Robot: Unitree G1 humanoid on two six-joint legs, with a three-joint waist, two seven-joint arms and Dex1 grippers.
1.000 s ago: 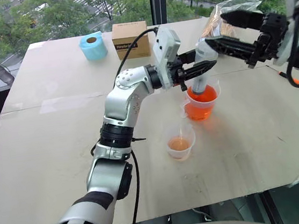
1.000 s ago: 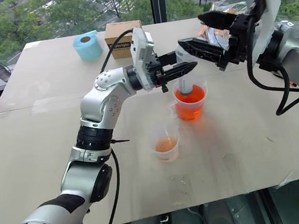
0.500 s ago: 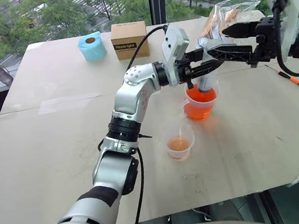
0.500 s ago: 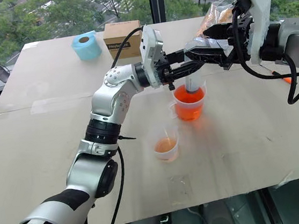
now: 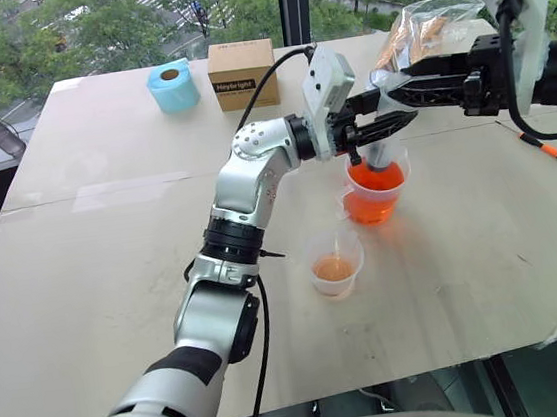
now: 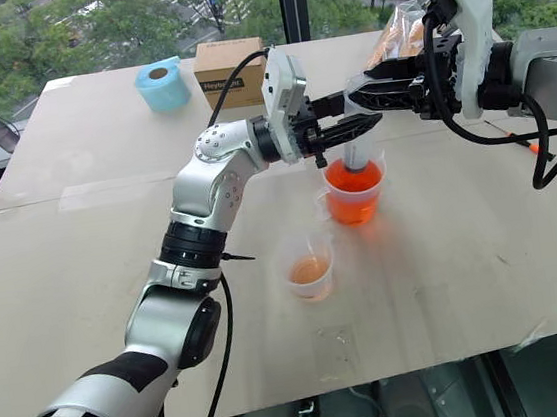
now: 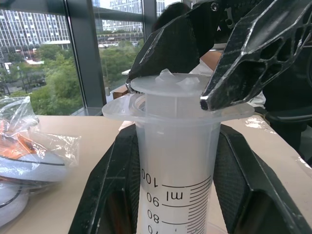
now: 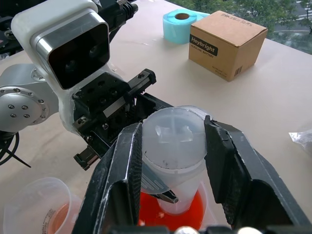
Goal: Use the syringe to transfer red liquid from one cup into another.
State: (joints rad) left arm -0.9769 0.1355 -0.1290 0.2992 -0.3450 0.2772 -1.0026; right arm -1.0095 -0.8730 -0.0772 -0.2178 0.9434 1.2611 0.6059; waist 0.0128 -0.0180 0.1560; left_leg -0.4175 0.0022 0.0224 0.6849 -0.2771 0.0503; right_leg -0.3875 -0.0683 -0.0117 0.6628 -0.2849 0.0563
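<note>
Just changed: the right pincer (image 8: 170, 161), spread wide above the syringe (image 7: 176, 161) a second ago, has narrowed around its plunger head; one finger (image 7: 263, 44) lies over the plunger top.
Meaning: my guess is the draw stroke comes next, the plunger being seated low.
Left pincer (image 5: 375, 129): pressed onto the syringe barrel, holding it upright.
Right pincer state: fingers flank the plunger cap; full pinch or not, I cannot tell.
Syringe place: standing in the handled cup (image 5: 375, 193), tip down in the red liquid (image 5: 376, 179).
Smaller cup (image 5: 335, 262): at 7 o'clock from the handled cup, near it, with a little orange liquid at the bottom.
Count, cups: two.
Count, syringes: one.
Count, others: one blue tape roll (image 5: 173, 86) and one cardboard box (image 5: 242, 74) at 11 o'clock on the counter (image 5: 93, 260); one plastic bag (image 5: 419, 31) at 1 o'clock.
</note>
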